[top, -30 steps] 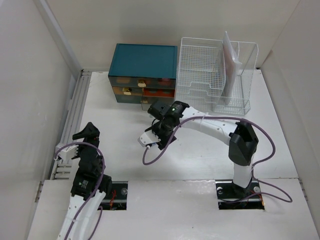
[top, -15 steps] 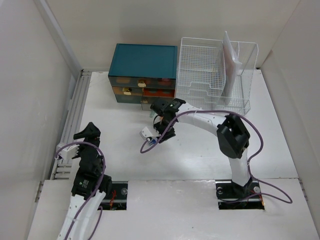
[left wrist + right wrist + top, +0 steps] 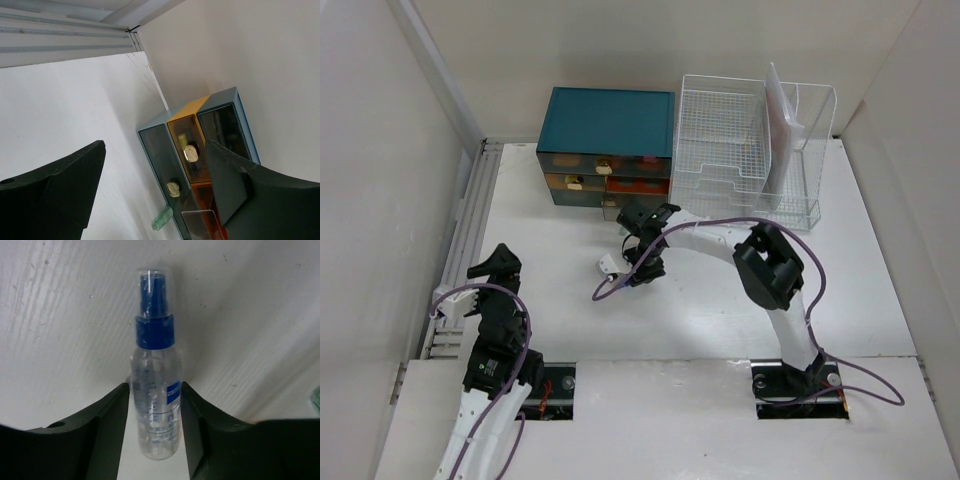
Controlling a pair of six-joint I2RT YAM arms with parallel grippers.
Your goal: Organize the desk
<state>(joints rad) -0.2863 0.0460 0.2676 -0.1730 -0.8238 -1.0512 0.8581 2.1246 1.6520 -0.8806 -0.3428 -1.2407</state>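
My right claw (image 3: 155, 388) pinches a clear spray bottle (image 3: 154, 360), blue cap past the fingertips. The tabletop (image 3: 720, 310) lies right beneath it, near the table's middle, by the teal drawers (image 3: 608, 150). My left claw (image 3: 155, 150) is spread wide over the left edge.

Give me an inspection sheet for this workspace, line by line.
Surface: white desk, no spills seen.
Job's things: spray bottle with blue nozzle, in the right claw.
Clutter: pale green tube on the desk beside the teal cabinet.
Claws: right claw shut on the bottle; left claw open, empty.
Cables: purple cable loops from the right wrist toward the desk.
Surroundings: wire basket at the back, flat packet upright inside.
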